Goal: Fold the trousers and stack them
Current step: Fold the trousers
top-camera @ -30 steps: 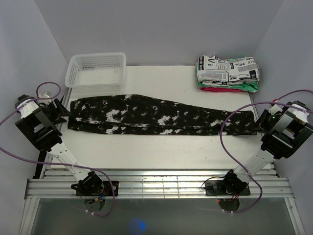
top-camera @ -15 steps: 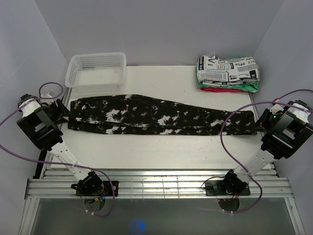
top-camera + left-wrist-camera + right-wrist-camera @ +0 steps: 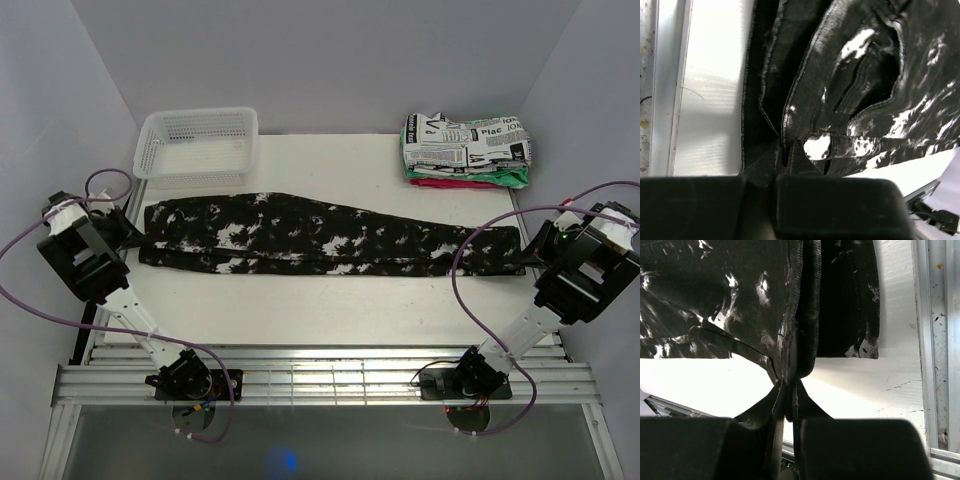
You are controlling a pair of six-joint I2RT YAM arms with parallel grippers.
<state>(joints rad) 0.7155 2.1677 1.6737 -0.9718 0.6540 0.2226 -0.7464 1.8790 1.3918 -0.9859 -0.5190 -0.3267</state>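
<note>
My left gripper is pinched shut on the wider end of the trousers, with a fold of stitched dark cloth caught between the fingers. My right gripper is clamped the same way on the edge of the narrow end. Between my two grips the trousers lie flat and stretched lengthwise across the table, from its left side to its right. Just beyond their left end sits a white basket. A stack of folded clothes rests at the far right corner, apart from the trousers.
</note>
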